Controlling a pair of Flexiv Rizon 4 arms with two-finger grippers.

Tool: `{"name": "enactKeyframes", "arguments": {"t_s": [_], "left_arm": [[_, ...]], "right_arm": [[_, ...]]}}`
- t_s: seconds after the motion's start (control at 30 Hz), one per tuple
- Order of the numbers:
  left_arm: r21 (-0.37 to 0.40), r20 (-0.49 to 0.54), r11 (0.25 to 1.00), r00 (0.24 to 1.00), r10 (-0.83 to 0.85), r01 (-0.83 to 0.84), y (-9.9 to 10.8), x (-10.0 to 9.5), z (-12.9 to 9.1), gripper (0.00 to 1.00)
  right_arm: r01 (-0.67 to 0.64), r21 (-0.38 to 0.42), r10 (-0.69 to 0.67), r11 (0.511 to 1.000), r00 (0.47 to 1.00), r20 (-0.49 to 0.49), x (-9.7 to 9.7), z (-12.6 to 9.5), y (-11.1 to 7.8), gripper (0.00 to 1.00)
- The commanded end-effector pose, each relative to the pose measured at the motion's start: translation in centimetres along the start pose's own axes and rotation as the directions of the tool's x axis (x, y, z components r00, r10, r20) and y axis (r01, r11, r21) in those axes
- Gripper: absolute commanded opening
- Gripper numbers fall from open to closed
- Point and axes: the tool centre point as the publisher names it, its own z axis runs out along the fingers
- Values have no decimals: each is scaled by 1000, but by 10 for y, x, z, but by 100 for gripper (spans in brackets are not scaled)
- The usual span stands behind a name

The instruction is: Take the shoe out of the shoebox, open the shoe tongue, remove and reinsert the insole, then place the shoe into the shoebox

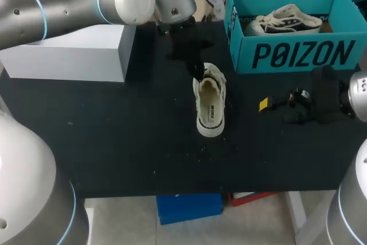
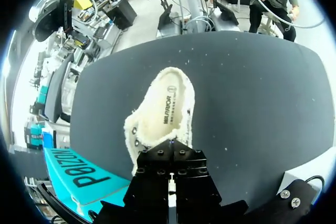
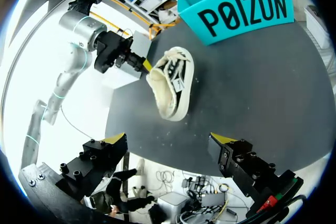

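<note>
Left gripper pinched nearly closed on the shoe — at its laced end, on the table.
Right gripper spread wide, holding nothing — shoe ahead of it, well apart; shoebox near the shoe.

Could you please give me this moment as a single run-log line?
cream canvas shoe: upright on black table, outside teal cardboard shoebox | left claw: at shoe's lace end | right claw: open, apart from shoe
</note>
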Motion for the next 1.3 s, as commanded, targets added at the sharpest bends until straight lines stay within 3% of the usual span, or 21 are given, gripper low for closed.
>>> {"name": "enactKeyframes", "arguments": {"t_s": [0.03,0.33,0.57,0.6,0.67,0.73,0.93,1.3], "left_arm": [[2,-6,1000,1000,2,-2,0,-6,13,0],[40,-44,999,998,33,-31,-10,-17,30,0],[10,-91,997,993,74,-73,-36,-10,-3,0],[0,-100,997,992,81,-81,-39,-8,-8,9],[-15,-116,995,989,91,-94,-43,-5,-18,37],[-31,-128,994,987,99,-104,-45,-3,-28,42],[-66,-185,990,977,107,-121,-45,3,-43,47],[-77,-209,993,975,76,-94,-27,10,-13,50]], "right_arm": [[-1,1,1,1000,1000,3,1,1,0,100],[-1,1,1,1000,1000,3,1,1,0,100],[-1,1,1,1000,1000,3,1,1,0,100],[-1,1,1,1000,1000,3,1,1,0,100],[-1,1,1,1000,1000,3,1,1,0,100],[-1,1,1,1000,1000,3,1,1,0,100],[-1,1,1,1000,1000,3,1,1,0,100],[-1,1,1,1000,1000,3,1,1,0,100]]}}
